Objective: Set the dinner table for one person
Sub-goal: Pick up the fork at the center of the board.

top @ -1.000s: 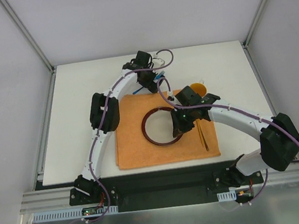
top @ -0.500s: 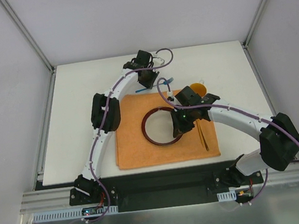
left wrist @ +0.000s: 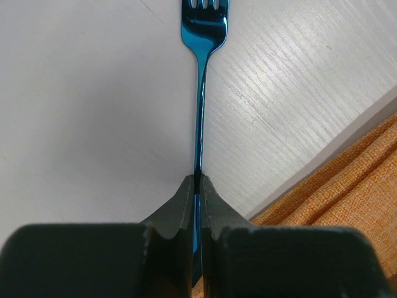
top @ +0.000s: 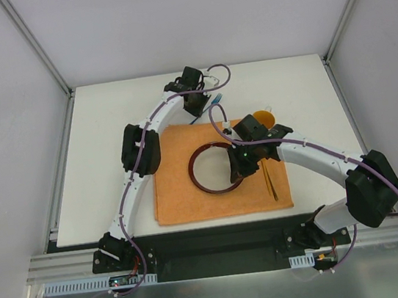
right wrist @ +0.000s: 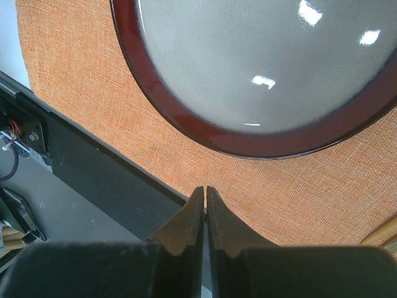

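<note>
the left gripper [left wrist: 198, 181] is pinched tight on the handle of a blue fork [left wrist: 202, 93] at the far middle of the dinner table [top: 99, 126], just beyond the back edge of the orange placemat [top: 184, 203]. the tines point away from the wrist, and the fork sits low over the white top, though whether it touches cannot be told. the right gripper [right wrist: 205, 191] hangs with its fingers pressed together on nothing, above the mat just off the dark red rim of the plate [right wrist: 260, 62]. seen from above, the right arm [top: 311, 154] crosses the plate's right side and hides part of an orange cup [top: 267, 118] behind it. a slim wooden utensil [top: 270, 183] lies on the mat right of the plate, close under that arm.
</note>
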Tool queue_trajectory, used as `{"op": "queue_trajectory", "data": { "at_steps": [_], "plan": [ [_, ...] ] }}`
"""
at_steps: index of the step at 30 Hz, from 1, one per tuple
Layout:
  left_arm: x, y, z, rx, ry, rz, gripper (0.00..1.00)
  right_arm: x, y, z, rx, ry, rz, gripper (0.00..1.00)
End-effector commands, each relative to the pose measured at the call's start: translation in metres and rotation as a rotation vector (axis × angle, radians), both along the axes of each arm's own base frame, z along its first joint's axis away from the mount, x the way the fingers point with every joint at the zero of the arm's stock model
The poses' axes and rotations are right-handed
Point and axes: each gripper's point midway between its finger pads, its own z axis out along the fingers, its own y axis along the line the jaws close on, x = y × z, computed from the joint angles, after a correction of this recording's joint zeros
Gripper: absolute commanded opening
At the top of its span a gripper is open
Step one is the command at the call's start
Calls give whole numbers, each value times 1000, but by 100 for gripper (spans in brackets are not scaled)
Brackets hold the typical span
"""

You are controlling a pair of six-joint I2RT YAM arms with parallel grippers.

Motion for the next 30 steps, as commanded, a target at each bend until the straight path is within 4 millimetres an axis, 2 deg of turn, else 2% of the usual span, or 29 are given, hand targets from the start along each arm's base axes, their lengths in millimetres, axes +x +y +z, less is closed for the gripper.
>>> {"op": "queue_trajectory", "data": {
  "at_steps": [1, 7, 13, 17, 20, 26, 30],
  "plan": [
    [-3, 0, 6, -6, 23, 33, 0, 1, 2, 6, 7, -17, 16, 7],
    [7, -7, 54, -65, -58, 70, 0, 3, 4, 9, 11, -26, 16, 7],
    [7, -13, 101, -96, -141, 85, 0, 8, 6, 12, 21, -42, 5, 7],
    [6, -12, 127, -109, -185, 103, 0, 11, 9, 14, 31, -48, 2, 8],
    [4, -9, 154, -126, -226, 120, 0, 14, 13, 17, 41, -55, 7, 8],
    [5, 0, 181, -130, -280, 176, 0, 20, 18, 24, 59, -73, 7, 8],
    [7, 3, 190, -121, -319, 220, 0, 21, 18, 28, 66, -88, 11, 8]
  ]
}}
